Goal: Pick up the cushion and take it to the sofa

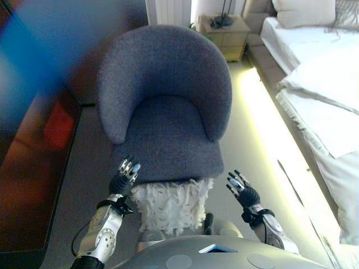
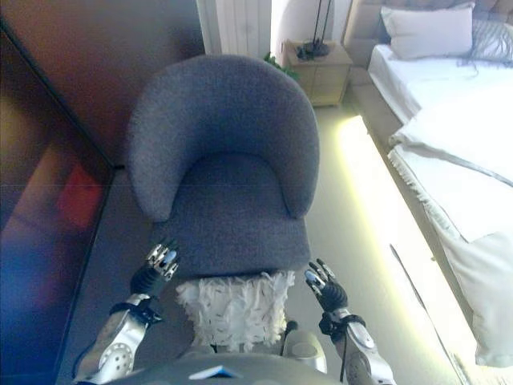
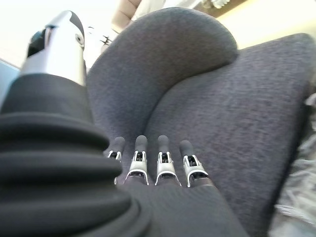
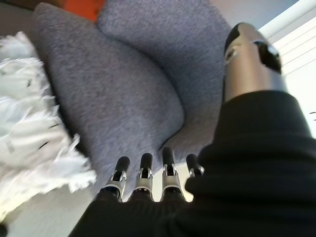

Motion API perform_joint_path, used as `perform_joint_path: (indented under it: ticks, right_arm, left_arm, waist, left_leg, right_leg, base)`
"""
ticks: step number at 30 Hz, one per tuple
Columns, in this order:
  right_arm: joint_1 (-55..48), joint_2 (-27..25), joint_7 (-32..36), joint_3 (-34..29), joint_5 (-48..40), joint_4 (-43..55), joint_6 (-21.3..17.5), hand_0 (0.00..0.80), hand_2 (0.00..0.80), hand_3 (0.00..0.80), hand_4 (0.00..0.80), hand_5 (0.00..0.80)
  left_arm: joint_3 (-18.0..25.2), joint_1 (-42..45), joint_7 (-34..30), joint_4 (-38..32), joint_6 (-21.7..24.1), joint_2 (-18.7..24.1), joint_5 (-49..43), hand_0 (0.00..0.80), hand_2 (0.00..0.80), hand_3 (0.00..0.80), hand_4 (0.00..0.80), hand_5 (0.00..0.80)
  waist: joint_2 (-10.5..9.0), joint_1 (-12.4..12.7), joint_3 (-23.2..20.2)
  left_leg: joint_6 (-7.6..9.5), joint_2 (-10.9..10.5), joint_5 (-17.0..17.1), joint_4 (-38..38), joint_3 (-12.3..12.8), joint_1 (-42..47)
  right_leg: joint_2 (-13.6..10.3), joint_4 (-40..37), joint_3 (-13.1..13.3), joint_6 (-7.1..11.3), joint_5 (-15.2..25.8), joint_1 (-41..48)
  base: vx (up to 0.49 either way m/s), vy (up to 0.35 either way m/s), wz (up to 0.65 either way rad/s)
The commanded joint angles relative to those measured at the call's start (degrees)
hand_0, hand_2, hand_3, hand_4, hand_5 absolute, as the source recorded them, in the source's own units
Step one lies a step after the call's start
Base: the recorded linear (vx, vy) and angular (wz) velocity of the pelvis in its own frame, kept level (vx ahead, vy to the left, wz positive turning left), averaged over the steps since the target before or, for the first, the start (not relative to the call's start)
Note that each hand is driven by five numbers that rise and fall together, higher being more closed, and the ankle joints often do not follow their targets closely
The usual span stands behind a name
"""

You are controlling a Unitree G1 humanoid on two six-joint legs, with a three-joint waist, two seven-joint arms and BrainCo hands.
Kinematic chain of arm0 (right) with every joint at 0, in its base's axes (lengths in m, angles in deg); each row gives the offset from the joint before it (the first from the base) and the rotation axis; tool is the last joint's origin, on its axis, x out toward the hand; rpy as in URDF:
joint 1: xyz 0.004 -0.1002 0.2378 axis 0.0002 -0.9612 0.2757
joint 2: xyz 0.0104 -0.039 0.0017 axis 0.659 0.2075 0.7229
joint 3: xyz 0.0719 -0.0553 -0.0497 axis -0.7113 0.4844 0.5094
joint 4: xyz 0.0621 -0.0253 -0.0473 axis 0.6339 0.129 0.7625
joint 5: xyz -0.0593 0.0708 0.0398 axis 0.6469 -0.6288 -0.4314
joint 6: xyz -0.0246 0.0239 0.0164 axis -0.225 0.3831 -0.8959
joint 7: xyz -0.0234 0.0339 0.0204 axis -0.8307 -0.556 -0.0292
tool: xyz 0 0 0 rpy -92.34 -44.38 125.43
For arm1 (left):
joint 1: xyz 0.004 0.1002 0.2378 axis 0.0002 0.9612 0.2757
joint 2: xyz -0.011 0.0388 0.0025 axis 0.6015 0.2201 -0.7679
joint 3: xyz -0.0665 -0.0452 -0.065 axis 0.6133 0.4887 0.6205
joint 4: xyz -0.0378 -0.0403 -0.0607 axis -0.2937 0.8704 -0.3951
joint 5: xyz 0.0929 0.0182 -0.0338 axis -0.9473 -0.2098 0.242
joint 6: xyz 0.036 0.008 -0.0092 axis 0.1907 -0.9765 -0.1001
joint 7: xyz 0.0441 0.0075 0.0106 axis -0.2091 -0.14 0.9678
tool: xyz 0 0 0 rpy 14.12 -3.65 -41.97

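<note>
Cushion [image 1: 171, 204], white and shaggy, leaning against the front edge of the grey armchair [image 1: 165, 106], lower edge visible just in front of the robot's torso. Left hand [image 1: 124, 176] and right hand [image 1: 242, 189] flanking it, apart from it, fingers straight and empty. Bed [image 1: 320, 84] at right, partly out of frame.

No legible text, labels, numbers or signs anywhere in the four views.
</note>
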Motion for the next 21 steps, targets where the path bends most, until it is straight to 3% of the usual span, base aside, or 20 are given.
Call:
perform_joint_path:
  ticks: [1,5,7,12,17,21]
  right_arm:
    - [0.4,-0.6,0.4,1.2,1.1,3.5,-2.2,0.0,0.0,0.0,0.0,0.0]
    - [-1.7,-0.6,1.1,0.8,1.0,4.0,-1.9,0.0,0.0,0.0,0.0,0.0]
    - [-1.7,-0.7,1.9,0.6,1.1,3.9,-2.3,0.0,0.0,0.0,0.0,0.0]
    - [-2.5,-0.8,2.5,1.0,1.8,5.2,-1.2,0.0,0.0,0.0,0.0,0.0]
    - [-2.0,-1.2,1.7,1.2,1.3,4.6,-1.9,0.0,0.0,0.0,0.0,0.0]
    - [-2.3,-1.3,0.5,1.6,1.3,5.5,-2.0,0.0,0.0,0.0,0.0,0.0]
  left_arm:
    - [0.5,-2.0,-0.1,-4.8,2.5,0.0,-0.2,0.0,0.0,0.0,0.0,0.0]
    - [-1.5,-3.2,1.2,-4.9,1.7,0.1,0.4,0.0,0.0,0.0,0.0,0.0]
    - [-1.7,-3.3,0.9,-4.7,1.8,0.1,0.4,0.0,0.0,0.0,0.0,0.0]
    - [-0.5,-0.3,1.1,-3.4,2.5,0.0,1.2,0.0,0.0,0.0,0.0,0.0]
    - [-0.5,1.9,0.7,-3.6,3.3,-1.0,0.9,0.0,0.0,0.0,0.0,0.0]
    - [-1.6,1.9,0.7,-4.6,3.9,-0.6,0.2,0.0,0.0,0.0,0.0,0.0]
  waist:
    - [-3.13,-3.2,1.4]
    - [-2.96,-4.8,0.0]
    - [-2.29,-5.2,-0.2]
    - [-1.26,-5.0,-0.3]
    - [-1.15,-4.2,0.5]
    - [-0.9,-4.2,0.8]
  left_leg:
    - [-1.47,0.5,8.1,16.8,-0.2,-0.9]
    - [-2.05,2.1,12.3,12.1,-0.2,0.9]
    - [-2.44,2.0,11.2,9.6,0.1,2.3]
    - [-3.43,1.4,12.2,9.9,-0.4,3.3]
    - [-3.47,0.6,11.9,15.5,0.1,1.0]
    - [-2.63,0.0,11.3,13.1,-0.3,0.7]
  right_leg:
    - [0.8,-11.8,3.1,-1.32,6.3,8.1]
    - [2.0,-12.2,4.2,-1.57,7.1,6.9]
    - [1.5,-11.8,3.4,-1.17,7.0,5.8]
    - [1.2,-11.6,2.4,-1.28,6.5,5.9]
    - [0.8,-11.4,1.6,-2.15,5.3,7.4]
    - [1.0,-11.2,2.8,-1.88,5.2,7.6]
  base:
    - [0.111,-0.021,0.14]
    - [0.064,0.015,0.24]
    - [-0.025,0.034,0.5]
    - [0.018,-0.019,0.04]
    - [0.038,-0.045,0.09]
    - [0.019,0.026,-0.04]
